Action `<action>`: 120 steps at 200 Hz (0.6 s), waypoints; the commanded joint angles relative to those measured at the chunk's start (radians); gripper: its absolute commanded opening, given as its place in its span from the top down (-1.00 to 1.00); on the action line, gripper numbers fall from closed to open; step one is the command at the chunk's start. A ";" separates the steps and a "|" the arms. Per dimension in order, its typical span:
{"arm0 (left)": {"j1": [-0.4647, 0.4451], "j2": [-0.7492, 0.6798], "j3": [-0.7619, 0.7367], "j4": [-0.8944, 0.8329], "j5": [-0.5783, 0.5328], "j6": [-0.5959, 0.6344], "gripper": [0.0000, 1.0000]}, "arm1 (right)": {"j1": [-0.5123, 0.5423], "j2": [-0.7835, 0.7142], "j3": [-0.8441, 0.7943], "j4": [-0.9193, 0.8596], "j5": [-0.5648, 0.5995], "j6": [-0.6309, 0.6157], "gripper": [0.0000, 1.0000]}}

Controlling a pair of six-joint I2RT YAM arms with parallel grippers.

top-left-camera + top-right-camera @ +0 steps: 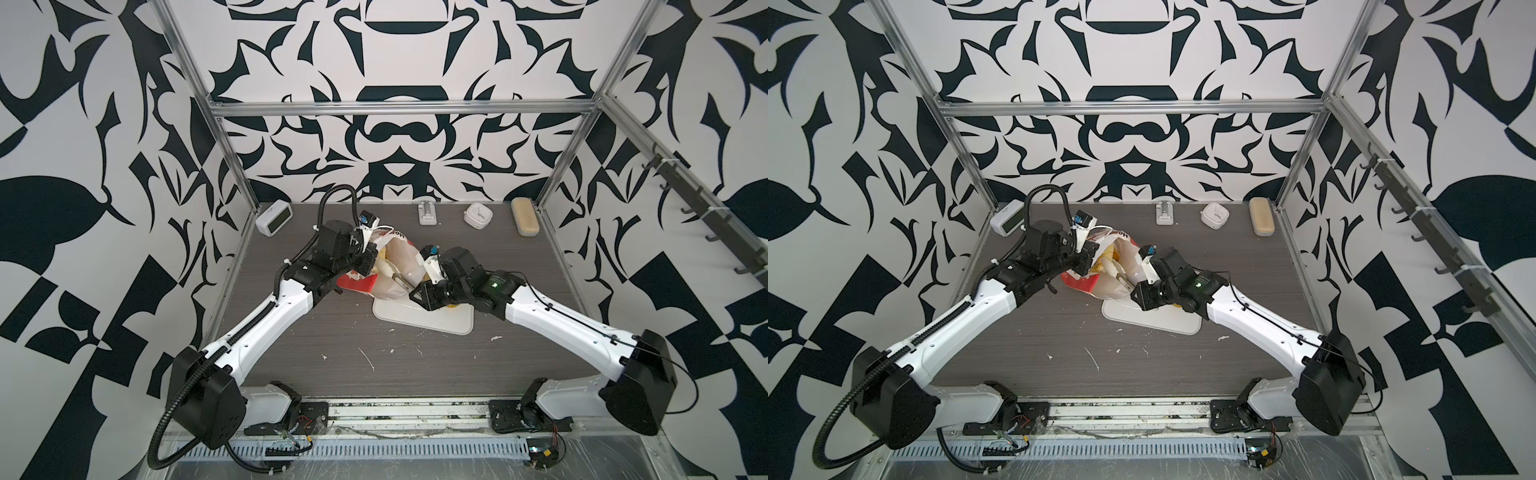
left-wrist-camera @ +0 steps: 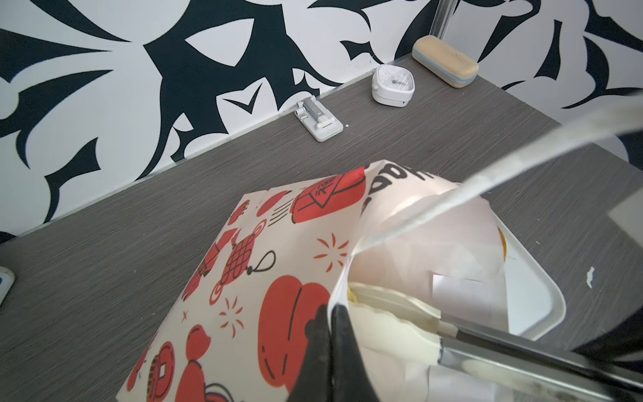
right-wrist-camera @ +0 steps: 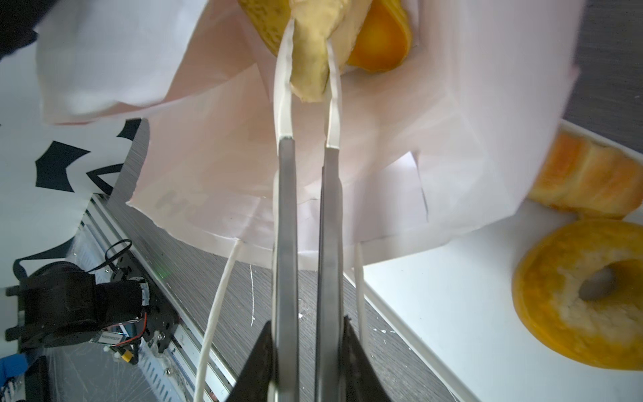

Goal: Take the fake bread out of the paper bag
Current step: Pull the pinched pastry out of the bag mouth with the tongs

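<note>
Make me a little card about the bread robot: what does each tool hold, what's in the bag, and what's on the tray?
Left tool: shut, pinching the paper bag at its rim
Right tool: shut on metal tongs that pinch a pale pastry inside the bag
Also in bag: an orange pastry
White tray: ring bagel and a ridged pastry

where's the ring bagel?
In the right wrist view the ring bagel lies on the white tray, outside the paper bag, beside another pastry; in top views the right arm mostly covers it.
</note>
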 commanded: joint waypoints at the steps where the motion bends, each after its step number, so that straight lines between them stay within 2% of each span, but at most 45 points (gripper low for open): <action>1: 0.004 0.005 -0.016 -0.010 0.007 -0.014 1.00 | -0.010 -0.012 0.008 0.105 -0.078 0.052 0.85; 21: 0.002 -0.003 -0.014 -0.010 0.022 -0.021 1.00 | -0.027 0.020 0.017 0.121 -0.137 0.091 0.85; 63: -0.013 -0.011 0.038 -0.071 0.012 0.005 1.00 | -0.027 0.076 0.038 0.173 -0.166 0.116 0.85; 120: -0.012 -0.002 0.064 -0.098 -0.112 0.083 1.00 | -0.030 0.233 0.197 0.179 -0.180 0.059 0.85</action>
